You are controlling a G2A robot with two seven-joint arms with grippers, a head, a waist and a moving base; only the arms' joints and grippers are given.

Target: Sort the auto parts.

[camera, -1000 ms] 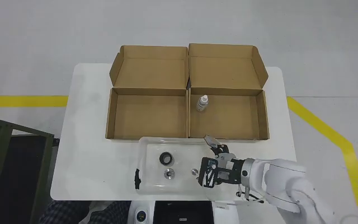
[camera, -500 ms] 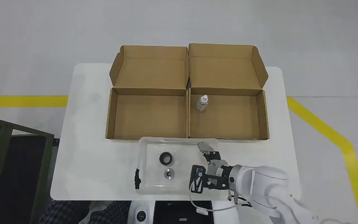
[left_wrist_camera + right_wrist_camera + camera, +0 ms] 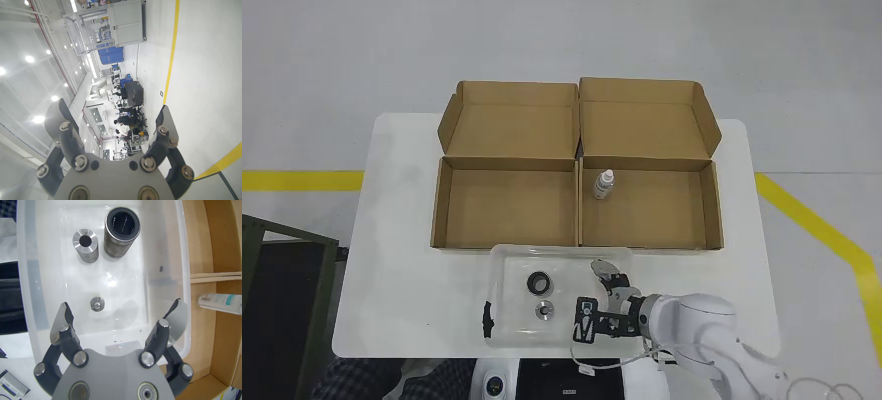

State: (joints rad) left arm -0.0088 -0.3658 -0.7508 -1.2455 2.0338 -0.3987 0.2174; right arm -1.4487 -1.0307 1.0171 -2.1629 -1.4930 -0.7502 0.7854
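A small stud (image 3: 97, 304), a steel sleeve (image 3: 86, 246) and a larger bearing (image 3: 121, 232) stand in the clear bin (image 3: 184, 275) on the desk (image 3: 402, 200). The right gripper (image 3: 121, 306) hangs over the bin by the stud, fingers apart. The left gripper (image 3: 112, 106) is also spread and holds nothing.

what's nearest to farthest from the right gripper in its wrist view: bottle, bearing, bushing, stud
1. stud, on the bin floor by the right gripper
2. bushing and bearing, bin's far end, too close to call
3. bottle, in the box
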